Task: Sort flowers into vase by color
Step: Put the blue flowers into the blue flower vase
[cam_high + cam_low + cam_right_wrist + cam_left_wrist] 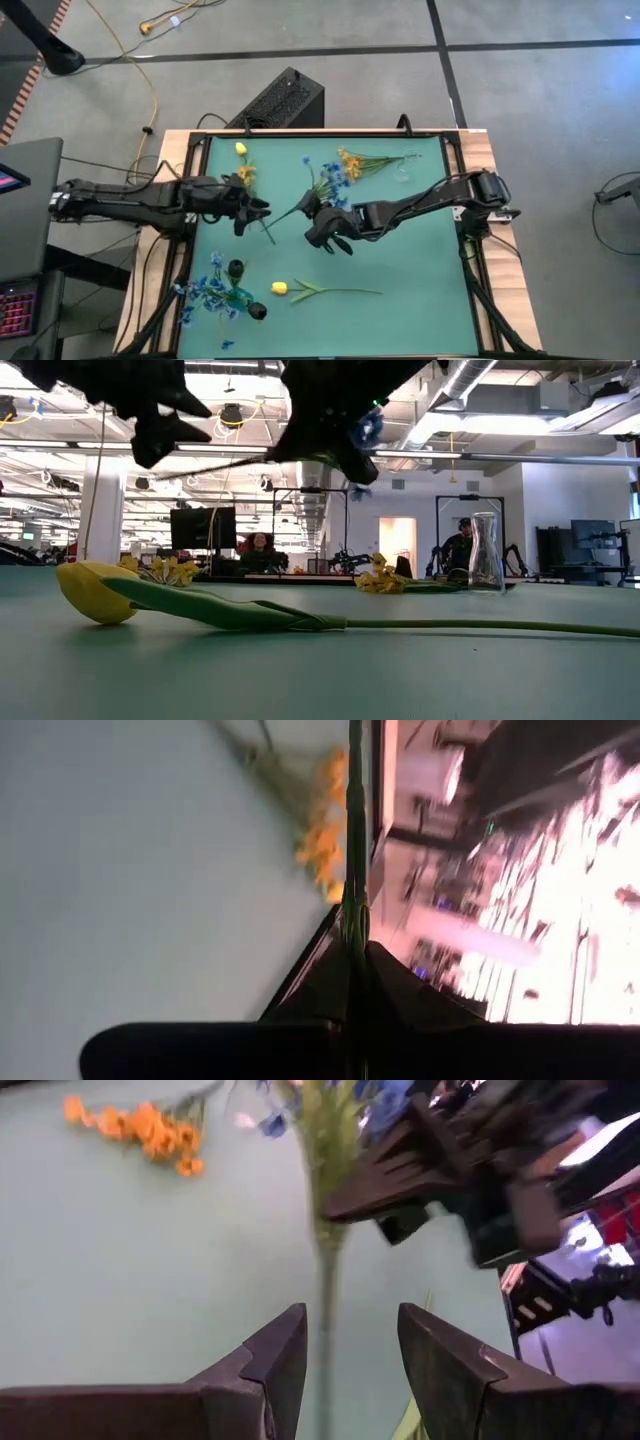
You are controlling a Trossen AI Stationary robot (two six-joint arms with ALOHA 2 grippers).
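High view: I have the right claw (322, 222) clamped on a thin green-stemmed blue-blossomed flower (318, 190) above mid-bench (420, 270); the left claw (350, 1355) gapes near its stem, gripping nothing. Handover risk: releasing early drops it.

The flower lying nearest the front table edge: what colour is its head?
Yellow; the tulip-like flower shows best in the low view.

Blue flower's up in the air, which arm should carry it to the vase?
Left, probably. The right gripper pinches the blue flower near its blossoms, while the left gripper is open near the free stem, nearer the vase already holding blue flowers.
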